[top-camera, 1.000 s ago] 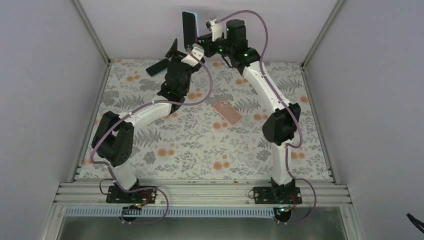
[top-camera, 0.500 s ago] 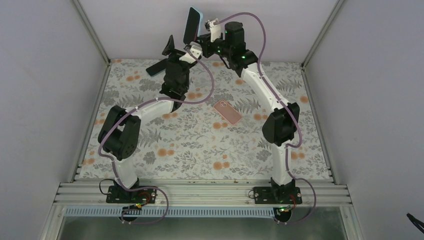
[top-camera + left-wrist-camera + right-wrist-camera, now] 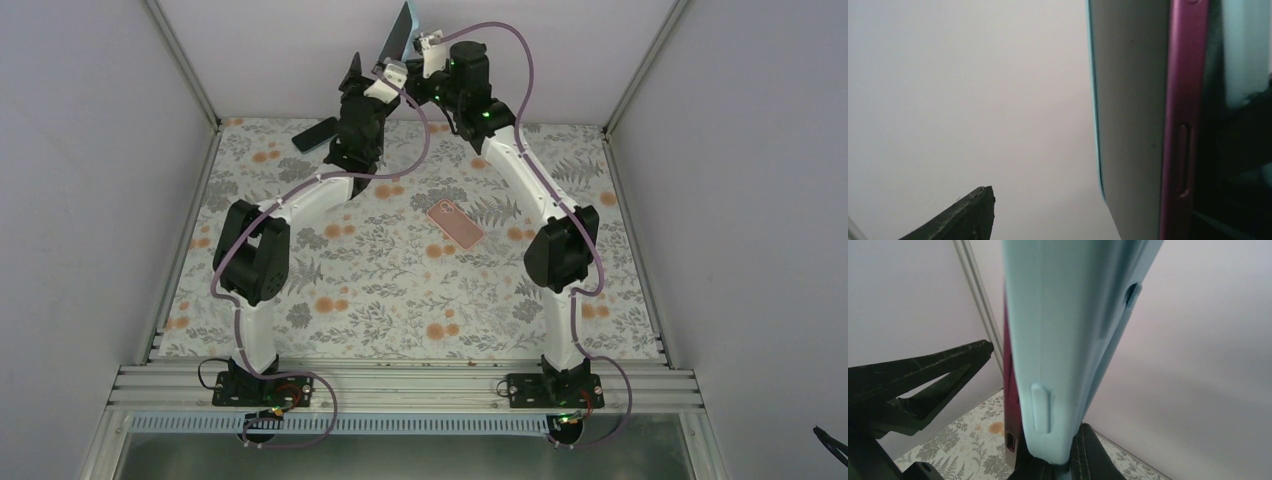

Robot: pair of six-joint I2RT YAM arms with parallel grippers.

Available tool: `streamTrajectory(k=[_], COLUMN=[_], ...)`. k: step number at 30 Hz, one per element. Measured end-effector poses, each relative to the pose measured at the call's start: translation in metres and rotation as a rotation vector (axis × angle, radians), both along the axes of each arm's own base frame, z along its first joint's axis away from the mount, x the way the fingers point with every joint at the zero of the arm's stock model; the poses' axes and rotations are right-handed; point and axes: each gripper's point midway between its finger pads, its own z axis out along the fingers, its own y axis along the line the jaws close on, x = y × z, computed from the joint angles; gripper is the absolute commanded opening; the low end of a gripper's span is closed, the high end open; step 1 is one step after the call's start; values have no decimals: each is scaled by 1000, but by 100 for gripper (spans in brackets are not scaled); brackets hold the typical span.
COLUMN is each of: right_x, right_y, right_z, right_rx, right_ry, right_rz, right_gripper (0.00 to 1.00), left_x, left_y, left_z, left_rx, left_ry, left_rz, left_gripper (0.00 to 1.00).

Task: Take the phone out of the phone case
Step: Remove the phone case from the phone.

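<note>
- Top: I look down from above the near edge over the whole table (image 3: pixel 400 290).
- Wrists: both close-up on the raised phone case (image 3: pixel 1048 340), shared with top.

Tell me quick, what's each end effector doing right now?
Left end effector: open, near the cased phone.
Right end effector: shut on the cased phone.

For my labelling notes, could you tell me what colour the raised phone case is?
The phone case is pale blue, clearest in the right wrist view.
</note>
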Motion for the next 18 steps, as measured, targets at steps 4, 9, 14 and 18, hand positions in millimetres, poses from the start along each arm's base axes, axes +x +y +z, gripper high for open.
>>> streamTrajectory(k=[4,9,14,18], right_x=[2,2,0,-1], right_y=[-2,-2,-1,-2], right_z=[3,4,9,11], right_rx=[3,5,16,10], right_ry=[-11,-12,-23,-28], right_rz=[-15,-20,-5,-8], right_gripper=[3,2,3,3], left_x=[7,10,10,8], left_y=[-7,-17,-24,-27], left_z=[-1,-3,0,-1], left_rx=[-9,-31,-96,-105], left_ry=[30,74,81,96], left_rz=[-34,-89,-146,-168], left_gripper=[53,19,3,2])
